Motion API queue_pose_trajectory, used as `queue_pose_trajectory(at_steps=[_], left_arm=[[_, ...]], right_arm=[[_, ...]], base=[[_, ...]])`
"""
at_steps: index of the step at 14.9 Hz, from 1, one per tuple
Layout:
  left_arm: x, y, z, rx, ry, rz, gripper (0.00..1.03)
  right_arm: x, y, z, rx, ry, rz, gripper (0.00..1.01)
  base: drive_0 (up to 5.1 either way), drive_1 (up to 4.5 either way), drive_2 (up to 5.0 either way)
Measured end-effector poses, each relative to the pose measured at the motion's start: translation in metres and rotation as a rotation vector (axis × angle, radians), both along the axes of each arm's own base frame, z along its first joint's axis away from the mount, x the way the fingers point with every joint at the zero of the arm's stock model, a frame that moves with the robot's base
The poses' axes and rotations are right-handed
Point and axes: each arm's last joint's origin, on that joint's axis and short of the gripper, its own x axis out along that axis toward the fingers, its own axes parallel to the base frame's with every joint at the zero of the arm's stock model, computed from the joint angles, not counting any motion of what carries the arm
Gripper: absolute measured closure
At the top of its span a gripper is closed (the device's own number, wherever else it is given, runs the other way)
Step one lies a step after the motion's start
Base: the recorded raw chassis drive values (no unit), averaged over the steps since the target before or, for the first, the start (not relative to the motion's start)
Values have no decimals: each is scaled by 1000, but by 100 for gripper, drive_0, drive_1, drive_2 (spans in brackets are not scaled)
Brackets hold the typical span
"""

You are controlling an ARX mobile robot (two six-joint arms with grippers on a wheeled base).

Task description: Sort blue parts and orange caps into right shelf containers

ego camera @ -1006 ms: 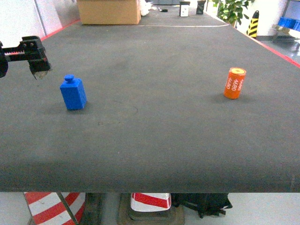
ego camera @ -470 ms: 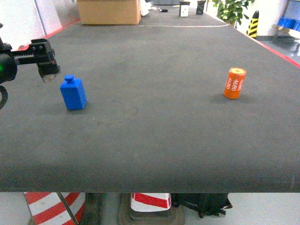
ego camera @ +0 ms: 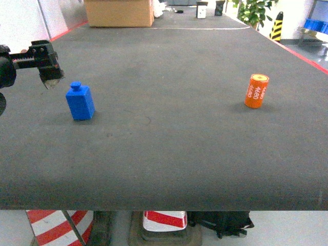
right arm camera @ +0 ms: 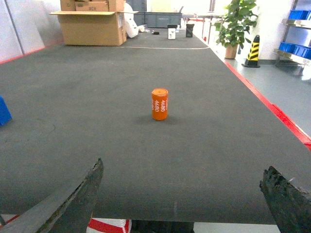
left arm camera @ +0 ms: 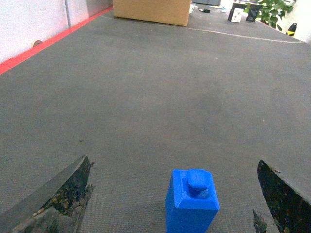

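A blue part (ego camera: 80,101) with a small knob on top stands upright on the left of the dark table (ego camera: 169,148). My left gripper (ego camera: 49,81) hovers just left of and behind it. In the left wrist view the blue part (left arm camera: 191,201) sits low between the wide-open fingers (left arm camera: 63,196), and the left gripper (left arm camera: 172,162) holds nothing. An orange cylinder (ego camera: 256,90) printed "4680" stands upright on the right. The right gripper (right arm camera: 182,167) is open and empty near the table's front edge, well short of the orange cylinder (right arm camera: 160,104). Blue containers (right arm camera: 294,49) sit on a shelf at far right.
A cardboard box (ego camera: 119,13) stands at the table's far end. Red tape (ego camera: 302,56) lines the table's side edges. Red-and-white striped cones (ego camera: 164,220) stand on the floor below the front edge. A yellow-black bollard (ego camera: 277,25) and a plant (right arm camera: 237,22) are beyond the right side.
The left gripper has shifted a little to the right, closer to the blue part. The blue part and the orange cylinder have not moved.
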Motion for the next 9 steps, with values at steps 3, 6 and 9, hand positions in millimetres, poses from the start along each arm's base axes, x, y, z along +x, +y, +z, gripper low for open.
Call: queue_pose_trajectory(at_steps=[3,6,9], left_arm=[[0,0,0,0,0,0,5],[0,0,0,0,2,1,5],[-21,42,-13,-33,74,212,5]], right_arm=[[0,0,0,0,0,0,3],[0,0,0,0,0,0,3],[0,0,0,0,0,0,3]], base=[[0,0,0],[0,0,0],[0,0,0]])
